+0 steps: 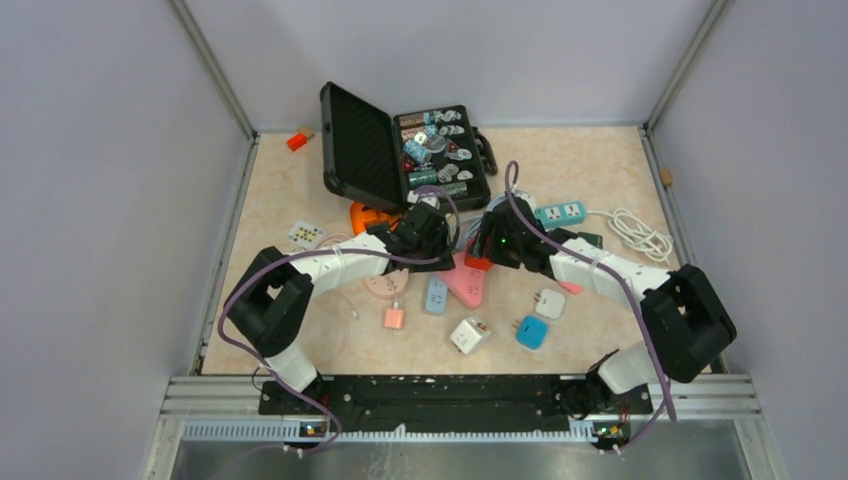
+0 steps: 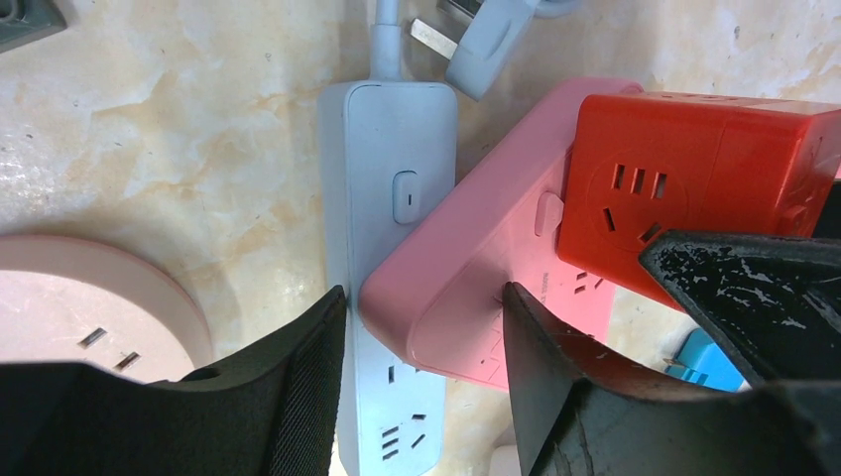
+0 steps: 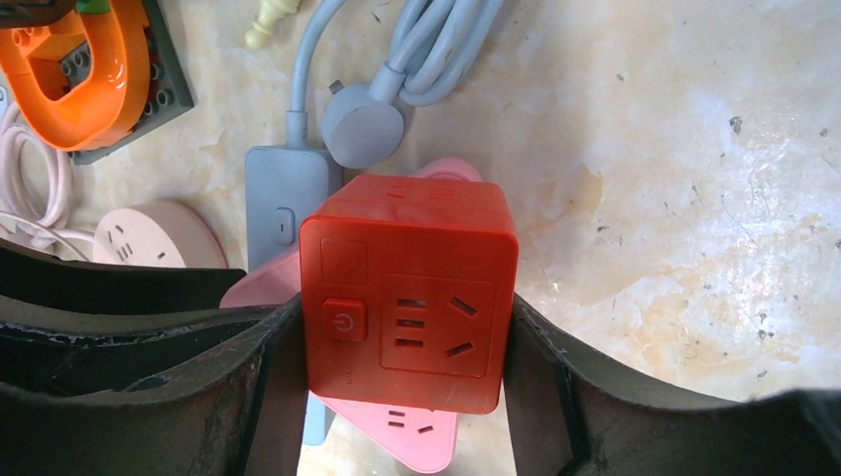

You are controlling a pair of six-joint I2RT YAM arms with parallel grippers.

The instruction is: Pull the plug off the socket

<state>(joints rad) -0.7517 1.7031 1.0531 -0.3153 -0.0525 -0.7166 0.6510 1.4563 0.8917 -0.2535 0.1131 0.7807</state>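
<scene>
Right gripper clamps the red cube plug by opposite sides, seated atop the pink power strip; left gripper pinches that strip's rounded end above the light-blue power strip, so separation likely runs straight upward

Both arms look the same build to me: left arm and right arm have white link shells between chunky black joint housings, starting at the black base rail. A purple cable loops along each. There's a green LED lit at the right arm's end farthest from the rail. Left end effector and right end effector are matte black; the left's fingers have a ribbed side face.
</scene>
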